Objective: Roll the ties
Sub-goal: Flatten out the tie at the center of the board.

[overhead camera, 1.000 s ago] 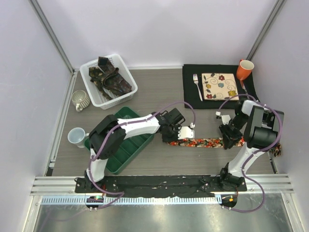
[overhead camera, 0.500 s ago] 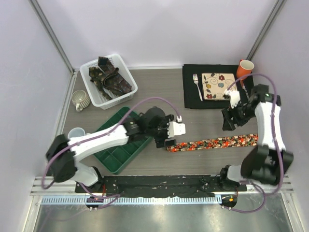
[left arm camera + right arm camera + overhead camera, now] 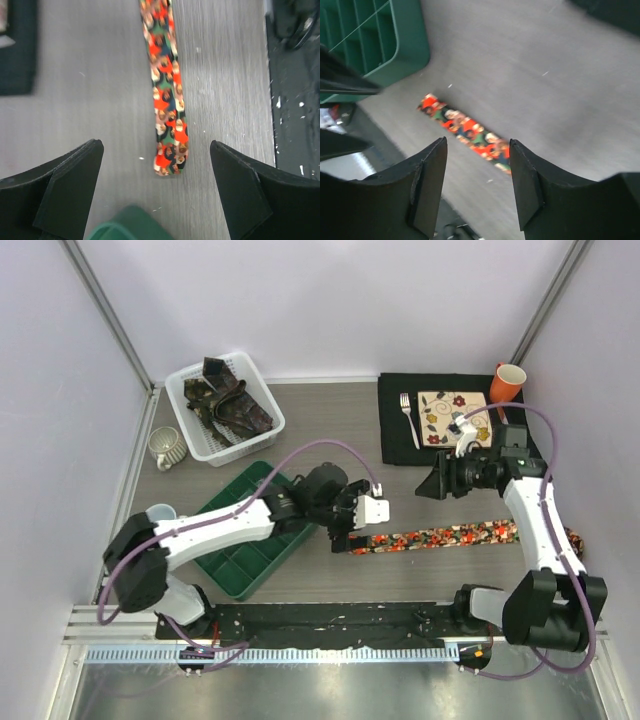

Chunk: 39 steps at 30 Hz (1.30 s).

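With the right hand [image 3: 476, 145] now lifted clear, fingers apart, the floral tie [image 3: 450, 536] lies flat on the worktop [image 3: 330, 430] beside the green tray [image 3: 250, 540], its tray-side end below the more widely spread left hand [image 3: 155, 145], so rolling looks yet to start.

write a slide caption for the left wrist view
Open left gripper poised above the end of the red floral tie lying flat on the grey table.

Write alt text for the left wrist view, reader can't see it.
A red floral tie lies flat and unrolled on a grey table. Its near end is framed between the open fingers of the left gripper, which touch nothing. The edge of a green tray shows at the bottom.
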Each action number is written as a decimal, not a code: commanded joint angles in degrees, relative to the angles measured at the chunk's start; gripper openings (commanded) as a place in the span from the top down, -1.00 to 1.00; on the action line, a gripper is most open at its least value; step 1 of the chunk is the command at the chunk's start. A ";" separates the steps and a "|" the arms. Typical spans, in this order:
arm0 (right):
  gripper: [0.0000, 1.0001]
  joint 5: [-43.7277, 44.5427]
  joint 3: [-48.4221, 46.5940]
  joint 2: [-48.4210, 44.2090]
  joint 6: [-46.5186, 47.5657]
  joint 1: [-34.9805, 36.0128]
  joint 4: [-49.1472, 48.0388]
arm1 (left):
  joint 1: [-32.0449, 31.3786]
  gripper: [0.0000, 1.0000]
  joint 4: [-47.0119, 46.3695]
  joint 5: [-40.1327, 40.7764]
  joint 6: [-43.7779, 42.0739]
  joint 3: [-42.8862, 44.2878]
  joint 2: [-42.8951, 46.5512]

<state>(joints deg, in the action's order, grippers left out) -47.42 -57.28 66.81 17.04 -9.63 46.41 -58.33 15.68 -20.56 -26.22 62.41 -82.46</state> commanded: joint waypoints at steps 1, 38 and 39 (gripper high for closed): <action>-0.15 -0.23 -0.03 2.61 -8.76 2.24 -2.64 | -1.00 -0.86 -0.91 0.77 1.78 1.84 -5.95; 0.48 -5.06 14.38 13.08 -29.52 11.91 -8.36 | -3.99 -0.64 -7.68 9.22 5.56 -10.03 -4.48; 0.52 -4.62 14.47 13.61 -29.26 12.26 -8.44 | -3.90 -0.64 -7.08 9.13 6.52 -9.94 -3.95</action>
<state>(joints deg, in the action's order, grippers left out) -53.23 -41.95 78.72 -12.43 0.84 40.10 -63.26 10.44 -10.70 -24.08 52.53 -92.62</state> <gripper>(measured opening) 0.270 0.815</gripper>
